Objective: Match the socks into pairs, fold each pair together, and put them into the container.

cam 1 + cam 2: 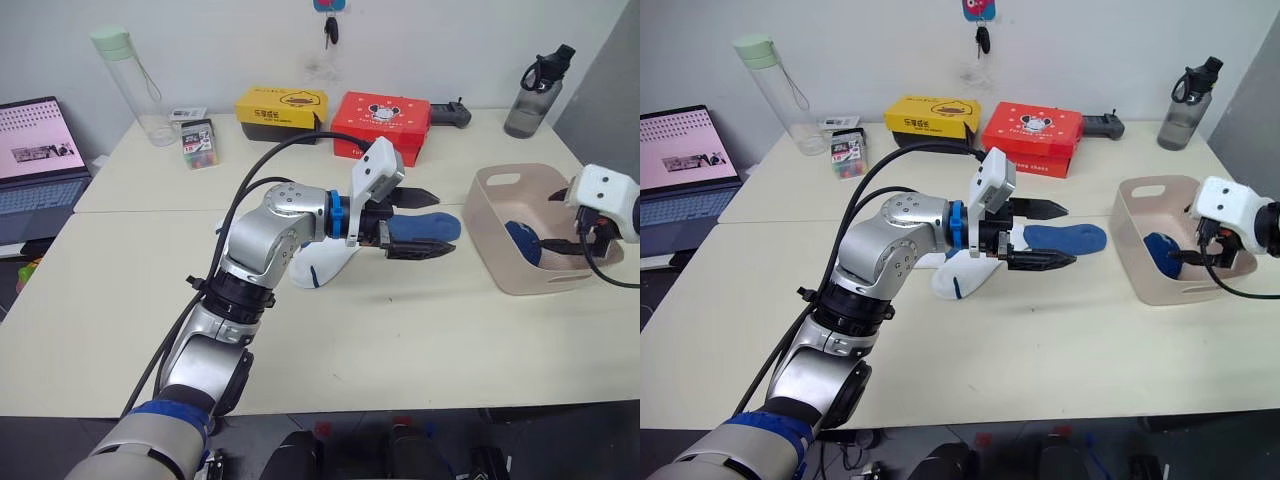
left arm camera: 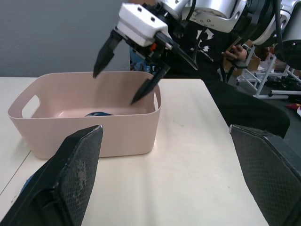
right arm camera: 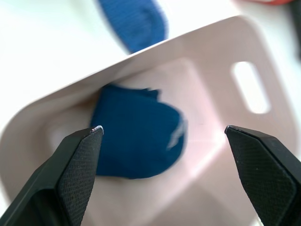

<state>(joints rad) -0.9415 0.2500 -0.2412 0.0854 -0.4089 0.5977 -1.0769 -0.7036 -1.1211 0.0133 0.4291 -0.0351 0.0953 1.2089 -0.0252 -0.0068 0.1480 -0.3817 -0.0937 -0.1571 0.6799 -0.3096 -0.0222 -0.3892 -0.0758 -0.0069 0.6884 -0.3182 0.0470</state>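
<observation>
At the far left edge of the table we see an open laptop [image 1: 35,150], and behind it a tall clear bottle [image 1: 130,85] with a pale green cap; a small packet [image 1: 198,142] lies just beside that bottle; further along the back edge sit a yellow box [image 1: 280,113] and a red box [image 1: 381,124], close together.

Our left gripper [image 1: 418,222] hangs over the middle of the table [image 1: 400,340], its two black fingers spread wide and holding nothing; directly beneath and between those fingers lies a blue sock [image 1: 1068,238], flat on the table; just back toward the wrist of that gripper lies a white sock [image 1: 958,277] with a small navy mark, touching the blue one's end.

Beyond the left gripper's fingertips stands the pink basin [image 1: 497,232], its handle cut-out facing the boxes; inside it rests a folded pair of navy socks [image 3: 136,139] on the floor of the basin.

Our right gripper [image 2: 127,70] hovers over the basin's open top, fingers parted wide and empty, the navy pair straight below them; behind this gripper, at the table's back right corner, stands a dark bottle [image 1: 538,92].
</observation>
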